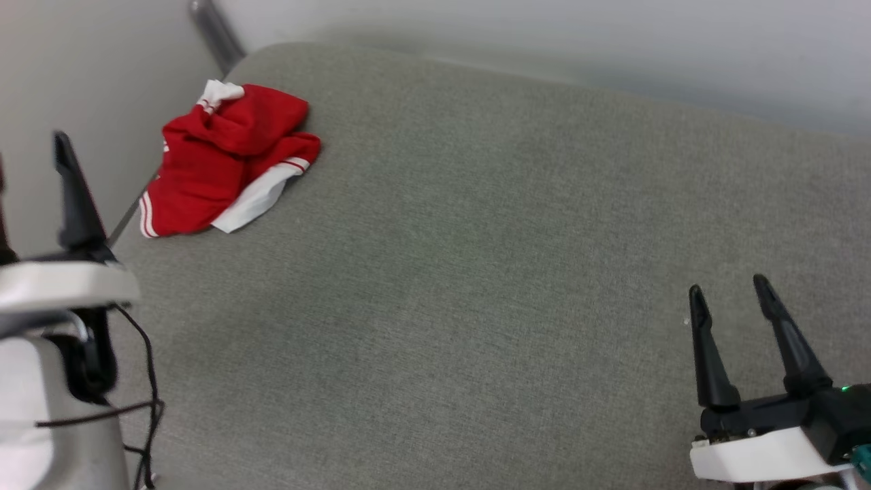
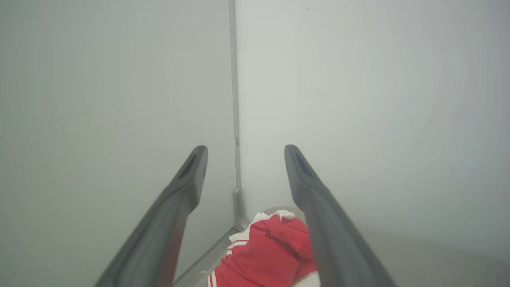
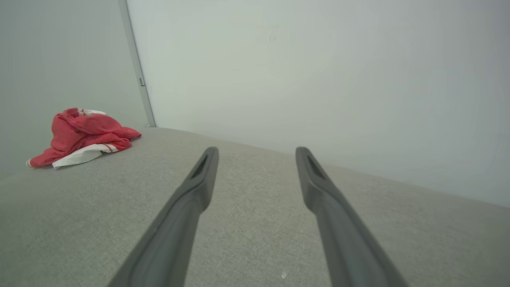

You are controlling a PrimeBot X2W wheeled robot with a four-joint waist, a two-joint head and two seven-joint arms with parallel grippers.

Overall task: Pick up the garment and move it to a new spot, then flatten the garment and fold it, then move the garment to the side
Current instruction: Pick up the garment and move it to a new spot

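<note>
The garment, red with white sleeves and striped trim, lies crumpled in a heap at the far left corner of the grey fabric-covered table. My left gripper hovers open near the table's left edge, short of the heap. In the left wrist view the garment lies low between the spread fingers of the left gripper, and nothing is held. At the near right, my right gripper is open and empty above the table, far from the garment. Its own camera shows the right gripper with the jaws wide apart.
Pale walls close in behind and to the left of the table, meeting at a metal corner strip just behind the garment. A black cable hangs beside my left arm. The grey surface stretches wide between the garment and my right gripper.
</note>
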